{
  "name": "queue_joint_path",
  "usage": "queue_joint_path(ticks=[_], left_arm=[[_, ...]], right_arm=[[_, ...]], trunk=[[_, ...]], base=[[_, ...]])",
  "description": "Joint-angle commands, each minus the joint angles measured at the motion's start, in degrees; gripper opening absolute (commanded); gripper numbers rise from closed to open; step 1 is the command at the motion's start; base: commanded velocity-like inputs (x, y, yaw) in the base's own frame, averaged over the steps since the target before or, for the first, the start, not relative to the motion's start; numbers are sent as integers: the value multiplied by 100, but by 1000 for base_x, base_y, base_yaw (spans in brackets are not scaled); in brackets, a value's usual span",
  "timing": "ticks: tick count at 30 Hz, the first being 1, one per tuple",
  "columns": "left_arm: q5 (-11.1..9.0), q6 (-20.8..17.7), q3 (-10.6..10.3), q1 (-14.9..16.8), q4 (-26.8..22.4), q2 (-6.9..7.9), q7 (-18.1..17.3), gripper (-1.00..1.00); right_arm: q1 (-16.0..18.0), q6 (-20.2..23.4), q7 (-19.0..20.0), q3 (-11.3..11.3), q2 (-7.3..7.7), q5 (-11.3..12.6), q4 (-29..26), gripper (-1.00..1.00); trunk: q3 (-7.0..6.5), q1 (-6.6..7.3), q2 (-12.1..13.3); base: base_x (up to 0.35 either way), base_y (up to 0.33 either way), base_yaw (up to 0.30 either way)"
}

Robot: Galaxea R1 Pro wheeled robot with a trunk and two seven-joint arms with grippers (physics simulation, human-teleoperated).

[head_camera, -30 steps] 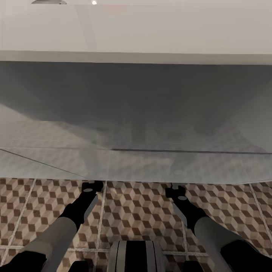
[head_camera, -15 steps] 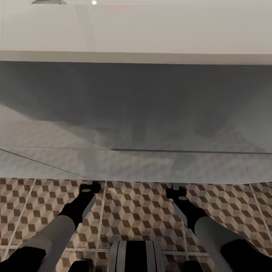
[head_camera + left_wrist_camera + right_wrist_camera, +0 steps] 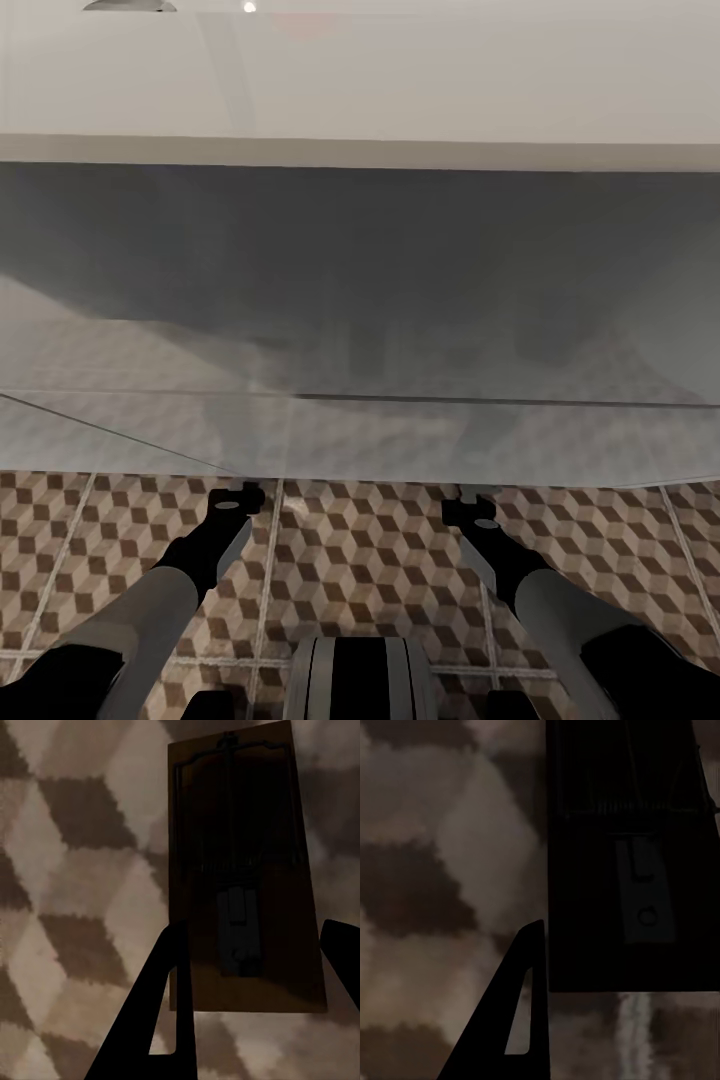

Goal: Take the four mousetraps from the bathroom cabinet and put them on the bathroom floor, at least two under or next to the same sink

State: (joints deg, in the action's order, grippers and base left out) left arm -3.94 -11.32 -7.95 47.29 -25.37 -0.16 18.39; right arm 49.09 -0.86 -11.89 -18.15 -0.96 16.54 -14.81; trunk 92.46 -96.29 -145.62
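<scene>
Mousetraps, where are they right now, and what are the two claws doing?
Left gripper open, mousetrap flat on patterned bathroom floor between its fingers. Right gripper: one finger beside second mousetrap, state unclear. White vanity overhangs ahead.

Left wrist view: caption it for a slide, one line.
Open left gripper straddling a dark-brown mousetrap that lies flat on the cube-patterned bathroom floor.

Head view: sink [image 3: 360, 90] fills upper frame, bathroom floor [image 3: 360, 560] along bottom, both arms lower centre. Wrist views: a mousetrap [image 3: 240, 870] lies on floor tiles btwn left tool [image 3: 255, 967] fingers; another mousetrap [image 3: 630, 855] on floor.
</scene>
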Motion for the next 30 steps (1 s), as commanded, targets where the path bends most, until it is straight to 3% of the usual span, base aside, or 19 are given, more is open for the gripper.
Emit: queue_joint_path(ticks=[1, 22, 30], left_arm=[[-72, -36, -40, -1, 0, 7, 50, -100], [-117, -11, -33, 0, 9, -15, 43, -100], [-125, 12, -31, 0, 49, -121, 25, -100]], right_arm=[[3, -10, -34, -39, 4, 75, 5, -100], [4, -185, 6, -36, -4, 77, 21, -100], [4, -188, 11, -39, -8, 58, 21, -100]], trunk=[[3, 0, -1], [3, 0, -1], [3, 0, -1]], base=[[0, 0, 0], [0, 0, 0], [0, 0, 0]])
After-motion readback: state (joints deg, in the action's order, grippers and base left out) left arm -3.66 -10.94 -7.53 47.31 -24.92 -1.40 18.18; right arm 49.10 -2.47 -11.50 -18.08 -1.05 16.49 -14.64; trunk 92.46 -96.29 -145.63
